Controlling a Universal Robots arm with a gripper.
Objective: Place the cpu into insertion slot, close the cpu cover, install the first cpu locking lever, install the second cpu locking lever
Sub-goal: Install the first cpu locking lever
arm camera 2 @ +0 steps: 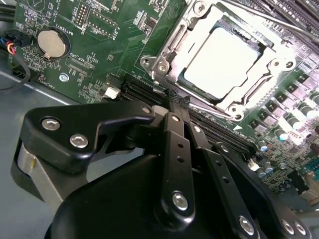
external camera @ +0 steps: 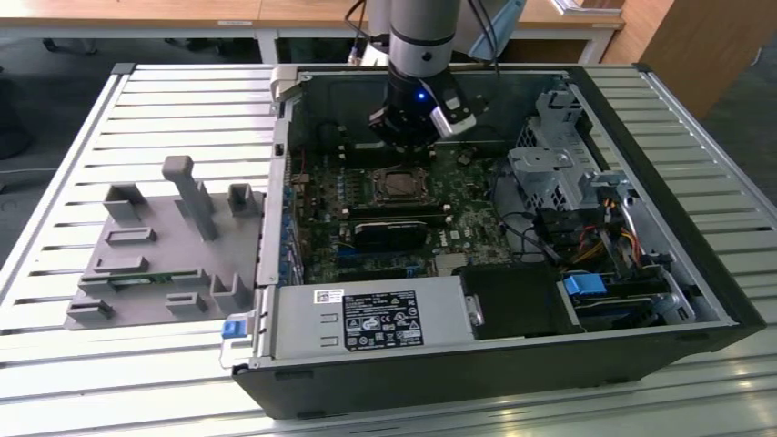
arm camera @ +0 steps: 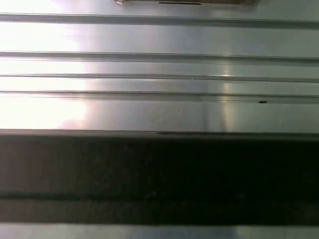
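A: Where's the cpu (arm camera 2: 227,62)?

B: In the second wrist view it lies in the upper right of the frame, flat in its slot, with the cpu cover (arm camera 2: 197,42) down around it like a frame. In the exterior view the same socket sits in the upper middle of the green board (external camera: 468,214), just below the gripper (external camera: 407,146).

A: And the claw, clenched or released?

B: Clenched. The black linkage bars run close together toward the board in the second wrist view, but the tips are hard to separate from the dark connector behind them. Nothing appears to be carried.

A: What might go wrong?

B: The claw hangs close above the board. Dropping slightly off line, it could strike the long black slot beside the socket, or slide off a thin locking lever (arm camera 2: 256,17).

A: Anything hidden?

B: Whether the levers are latched: glare washes the socket's edges out.
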